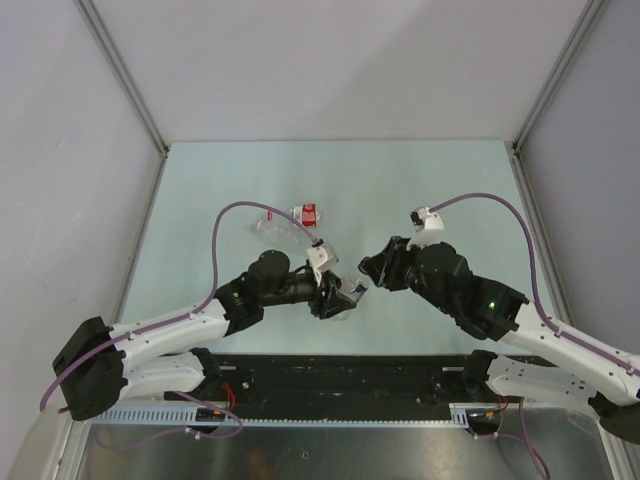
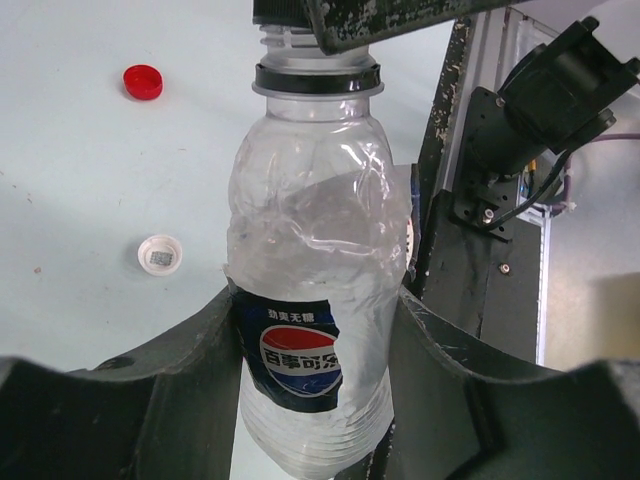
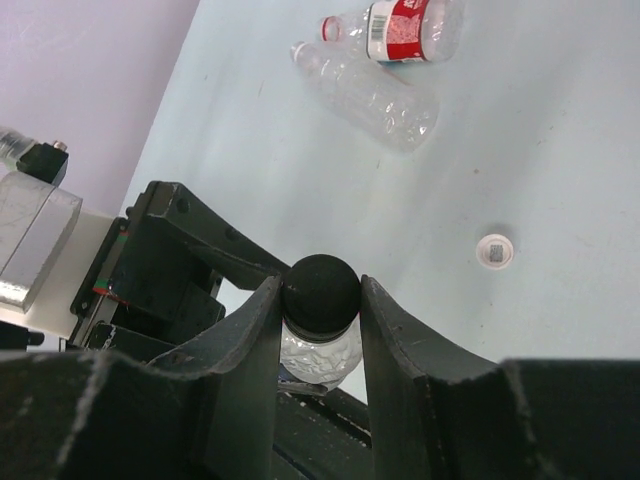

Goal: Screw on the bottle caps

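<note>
The pale green worktop (image 1: 440,190) carries everything. Both arms reach in toward its near middle, their claws meeting there.

The left claw (image 1: 335,298) is pressed against the body of the blue-labelled bottle (image 2: 310,250), holding it clear of the worktop with its neck toward the right arm. The thin wall is crumpled above the label. The right claw (image 1: 368,270) pinches the black cap (image 3: 320,288), which sits at the bottle's mouth; how far it is threaded on I cannot tell.

Two more bottles lie on their sides farther back, touching or nearly so — the red-labelled bottle (image 3: 400,28) and the plain bottle (image 3: 365,95), both uncapped.

The white cap (image 2: 160,254) and the red cap (image 2: 142,81) lie loose on the worktop — apart from each other, and apart from the bottles.
</note>
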`<state>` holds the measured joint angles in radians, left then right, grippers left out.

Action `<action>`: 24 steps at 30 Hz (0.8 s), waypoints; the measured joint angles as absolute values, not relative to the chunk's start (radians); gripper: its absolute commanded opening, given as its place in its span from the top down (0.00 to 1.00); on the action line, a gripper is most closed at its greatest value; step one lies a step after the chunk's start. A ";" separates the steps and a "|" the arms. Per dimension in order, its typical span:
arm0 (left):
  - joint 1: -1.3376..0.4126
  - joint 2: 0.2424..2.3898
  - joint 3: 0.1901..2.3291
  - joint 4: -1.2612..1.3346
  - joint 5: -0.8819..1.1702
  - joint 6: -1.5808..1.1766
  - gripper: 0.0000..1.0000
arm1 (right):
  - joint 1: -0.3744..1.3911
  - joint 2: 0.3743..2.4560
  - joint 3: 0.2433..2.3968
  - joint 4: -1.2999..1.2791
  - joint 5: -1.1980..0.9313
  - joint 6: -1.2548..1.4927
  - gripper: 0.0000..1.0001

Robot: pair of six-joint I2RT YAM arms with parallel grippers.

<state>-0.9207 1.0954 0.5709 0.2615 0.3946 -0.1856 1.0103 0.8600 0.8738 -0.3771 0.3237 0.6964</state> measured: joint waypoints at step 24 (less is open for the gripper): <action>-0.922 1.059 0.577 0.178 0.495 -0.127 1.00 | 1.106 0.886 0.874 -0.406 0.203 0.545 0.48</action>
